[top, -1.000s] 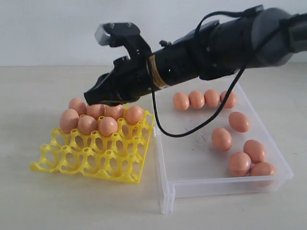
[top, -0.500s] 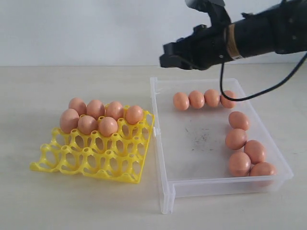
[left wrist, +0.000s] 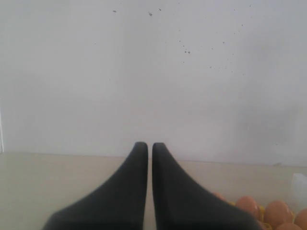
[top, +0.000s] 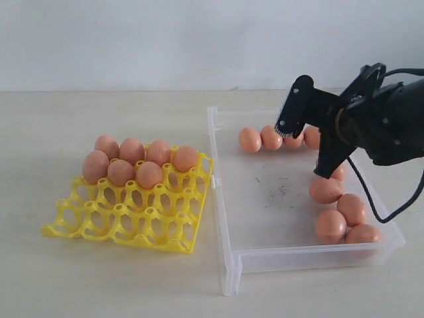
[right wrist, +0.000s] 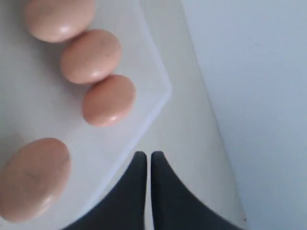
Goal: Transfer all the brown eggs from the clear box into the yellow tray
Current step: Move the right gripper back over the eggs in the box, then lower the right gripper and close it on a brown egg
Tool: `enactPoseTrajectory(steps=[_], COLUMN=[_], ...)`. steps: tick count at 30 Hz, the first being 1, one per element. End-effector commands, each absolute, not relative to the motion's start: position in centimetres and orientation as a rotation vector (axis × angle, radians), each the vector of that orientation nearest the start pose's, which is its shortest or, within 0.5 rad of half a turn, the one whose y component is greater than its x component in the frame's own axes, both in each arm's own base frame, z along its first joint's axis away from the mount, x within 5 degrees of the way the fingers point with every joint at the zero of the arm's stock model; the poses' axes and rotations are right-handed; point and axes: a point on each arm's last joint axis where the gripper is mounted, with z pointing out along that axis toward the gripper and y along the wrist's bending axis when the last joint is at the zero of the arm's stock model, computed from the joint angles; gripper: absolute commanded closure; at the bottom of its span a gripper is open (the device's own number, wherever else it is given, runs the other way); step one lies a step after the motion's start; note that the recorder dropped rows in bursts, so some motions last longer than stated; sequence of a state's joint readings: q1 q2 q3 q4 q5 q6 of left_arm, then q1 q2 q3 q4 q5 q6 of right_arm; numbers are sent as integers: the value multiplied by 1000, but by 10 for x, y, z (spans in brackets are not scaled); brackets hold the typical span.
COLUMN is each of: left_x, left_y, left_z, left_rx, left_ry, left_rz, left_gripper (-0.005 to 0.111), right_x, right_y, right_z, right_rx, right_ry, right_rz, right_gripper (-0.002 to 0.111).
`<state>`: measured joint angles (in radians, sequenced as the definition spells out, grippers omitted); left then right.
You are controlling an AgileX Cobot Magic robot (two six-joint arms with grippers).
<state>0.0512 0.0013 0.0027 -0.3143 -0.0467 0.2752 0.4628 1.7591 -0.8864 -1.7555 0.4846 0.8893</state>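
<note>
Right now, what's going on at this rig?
A two-arm robot is moving brown eggs from the clear box into the yellow tray. Seven eggs sit in the tray's far cups. At least eight lie along the box's far and right sides, some partly hidden by the arm. The right gripper hangs over the box, shut and empty. The left gripper is shut, holding nothing, off to the side.

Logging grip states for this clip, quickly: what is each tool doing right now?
Left tool: closed, holding nothing.
Right tool: closed, holding nothing.
</note>
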Motion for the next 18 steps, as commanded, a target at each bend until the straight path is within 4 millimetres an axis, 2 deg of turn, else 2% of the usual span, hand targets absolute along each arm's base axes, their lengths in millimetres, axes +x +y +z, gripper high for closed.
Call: enactPoseTrajectory(steps=[1, 4, 6, 7, 9, 12, 14, 15, 18], left_x=[55, 55, 55, 55, 55, 55, 55, 55, 55], left_y=[4, 4, 4, 4, 4, 4, 4, 4, 4], left_z=[218, 218, 218, 218, 218, 218, 218, 218, 218], left_rx=[-76, -76, -76, -76, -76, -76, -76, -76, -76], left_ry=[1432, 1432, 1432, 1432, 1432, 1432, 1432, 1432, 1432], left_rz=[18, 18, 18, 18, 18, 18, 18, 18, 18], left_gripper=[103, 103, 103, 103, 103, 103, 103, 103, 103], right_x=[324, 316, 305, 302, 303, 306, 310, 314, 326], right_y=[123, 137, 146, 149, 154, 158, 156, 153, 147], right_z=[188, 194, 209, 217, 228, 227, 212, 203, 186], right_rx=[-1086, -1190, -1250, -1193, -1020, -880, -847, -782, -499], right_ry=[2162, 2404, 2614, 2712, 2785, 2818, 2885, 2932, 2992], right_rz=[-597, -342, -146, -76, 9, 63, 30, 17, 32], right_gripper=[108, 108, 108, 108, 108, 105, 89, 78, 56])
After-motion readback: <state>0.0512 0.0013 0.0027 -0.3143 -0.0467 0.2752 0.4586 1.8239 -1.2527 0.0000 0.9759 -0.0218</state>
